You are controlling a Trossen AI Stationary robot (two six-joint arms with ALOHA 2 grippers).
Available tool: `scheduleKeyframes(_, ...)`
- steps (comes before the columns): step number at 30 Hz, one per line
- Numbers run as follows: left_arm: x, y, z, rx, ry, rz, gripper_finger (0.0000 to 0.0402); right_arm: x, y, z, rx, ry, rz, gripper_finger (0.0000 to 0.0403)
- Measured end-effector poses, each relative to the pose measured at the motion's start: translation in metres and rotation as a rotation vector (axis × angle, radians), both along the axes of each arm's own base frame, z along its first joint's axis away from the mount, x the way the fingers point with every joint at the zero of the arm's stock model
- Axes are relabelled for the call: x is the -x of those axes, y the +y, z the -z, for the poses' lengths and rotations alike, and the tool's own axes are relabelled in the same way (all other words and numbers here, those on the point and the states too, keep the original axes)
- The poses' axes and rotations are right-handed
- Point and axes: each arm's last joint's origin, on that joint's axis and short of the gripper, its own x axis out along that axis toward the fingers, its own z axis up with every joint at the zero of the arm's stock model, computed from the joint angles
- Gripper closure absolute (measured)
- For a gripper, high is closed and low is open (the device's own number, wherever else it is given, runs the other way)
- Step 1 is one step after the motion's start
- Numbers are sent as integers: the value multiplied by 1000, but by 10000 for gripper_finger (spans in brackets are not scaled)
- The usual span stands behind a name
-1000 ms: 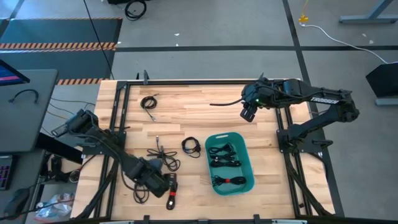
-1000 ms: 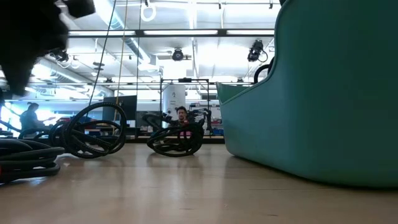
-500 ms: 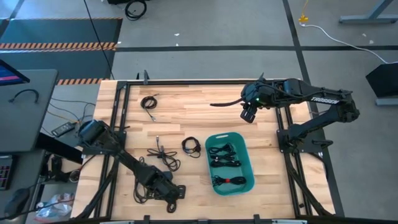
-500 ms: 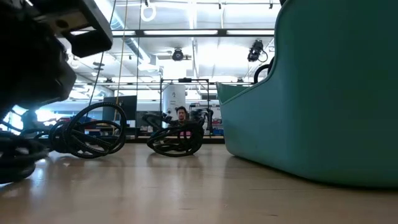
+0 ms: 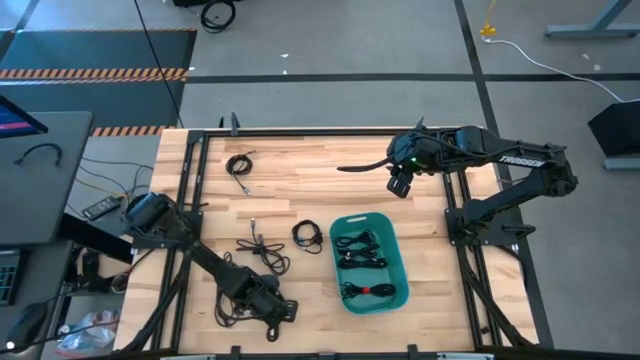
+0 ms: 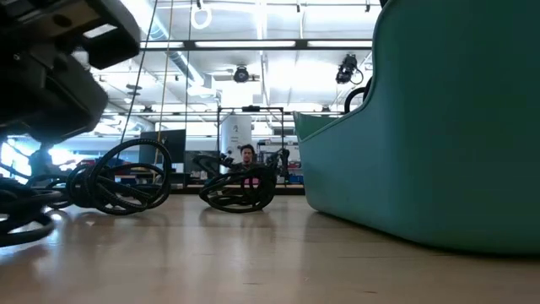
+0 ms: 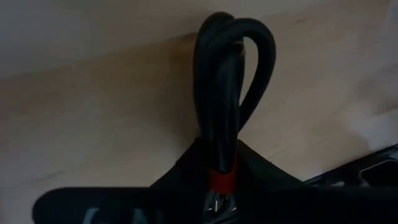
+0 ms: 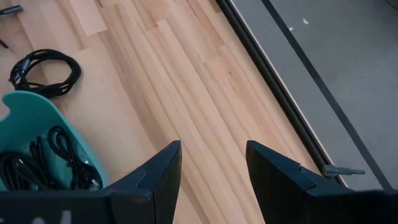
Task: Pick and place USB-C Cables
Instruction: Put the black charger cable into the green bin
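Left gripper [image 5: 282, 308], low at the table's near edge left of the teal tub [image 5: 398, 262], is pinched on a black USB-C cable bundle with a red band [image 7: 222, 182]; the bundle's loop [image 7: 231, 74] stands out past the fingers over the wood. Right gripper [image 8: 211, 163] waits high over the far right of the table [image 5: 300, 190], jaws apart and empty. Three bundles already lie in the tub; loose cables rest left of it [image 5: 308, 236], [image 5: 262, 250] and at the far left [image 5: 238, 165]. Judged step: grasping. A good lift rises straight, clears the tub wall, and keeps the loop from snagging neighbouring cords.
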Motion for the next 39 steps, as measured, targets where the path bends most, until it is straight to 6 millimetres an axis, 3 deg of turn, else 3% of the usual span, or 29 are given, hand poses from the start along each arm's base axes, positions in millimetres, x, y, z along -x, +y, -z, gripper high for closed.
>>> scheduleKeyframes(7,-13,15,-8,-75,-41,109,353,0,0,0,-1,-3,3,217)
scheduleKeyframes(11,-25,34,-31,-173,-39,210,353,-1,0,0,-10,-16,18,217)
scheduleKeyframes(18,-35,76,-105,-341,-2,402,353,-1,0,0,-13,-20,24,218)
scheduleKeyframes(25,-46,118,-189,-525,-125,555,353,-1,0,0,-20,-30,37,218)
scheduleKeyframes(28,-51,134,-215,-590,-218,627,353,-1,0,-1,-21,-33,39,218)
scheduleKeyframes(33,-56,152,-235,-677,-299,781,353,-1,-1,-1,-21,-36,43,218)
scheduleKeyframes(39,-57,159,-237,-653,-349,915,353,0,-7,-1,-19,-35,70,218)
